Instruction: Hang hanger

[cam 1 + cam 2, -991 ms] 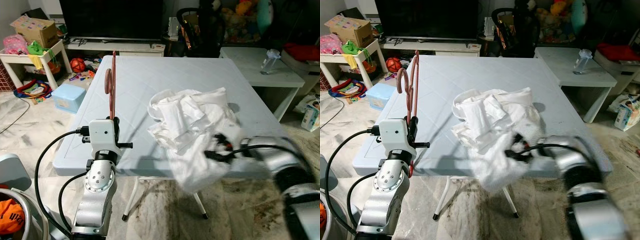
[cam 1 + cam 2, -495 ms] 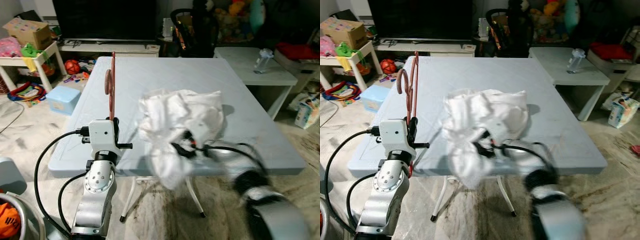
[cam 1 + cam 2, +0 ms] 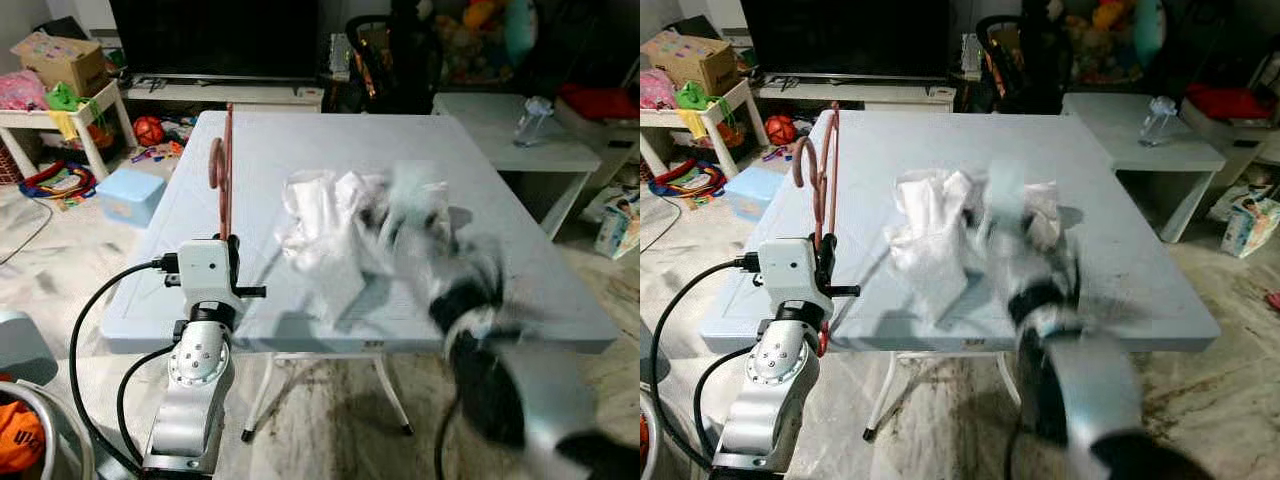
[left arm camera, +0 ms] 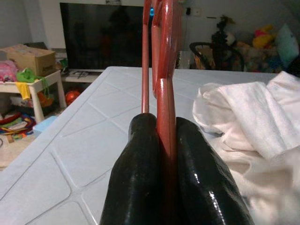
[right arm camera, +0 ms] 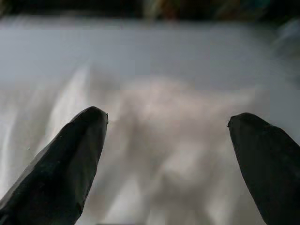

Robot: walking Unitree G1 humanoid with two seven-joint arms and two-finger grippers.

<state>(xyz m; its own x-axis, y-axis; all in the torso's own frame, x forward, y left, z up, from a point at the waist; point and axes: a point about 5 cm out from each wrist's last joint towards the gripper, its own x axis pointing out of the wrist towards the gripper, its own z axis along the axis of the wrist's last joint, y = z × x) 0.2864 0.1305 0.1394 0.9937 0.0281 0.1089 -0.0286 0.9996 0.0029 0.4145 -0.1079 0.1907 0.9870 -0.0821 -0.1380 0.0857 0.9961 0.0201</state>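
Swung up from the worktop (image 3: 300,150) edge with gripper (image 5: 166,154) spread wide over the white garment (image 3: 320,215), right arm now nearest it, while left gripper (image 4: 161,140) clamps the red hanger (image 3: 224,160) upright, just left of the cloth

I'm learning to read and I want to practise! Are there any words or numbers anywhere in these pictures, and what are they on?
No text here can be read.
The cardboard box on the small white side table has coloured print, too small and blurred.
The carton on the floor by the far right edge has printing, too small to read.
The red hanger in the left gripper and the white cloth carry no words.
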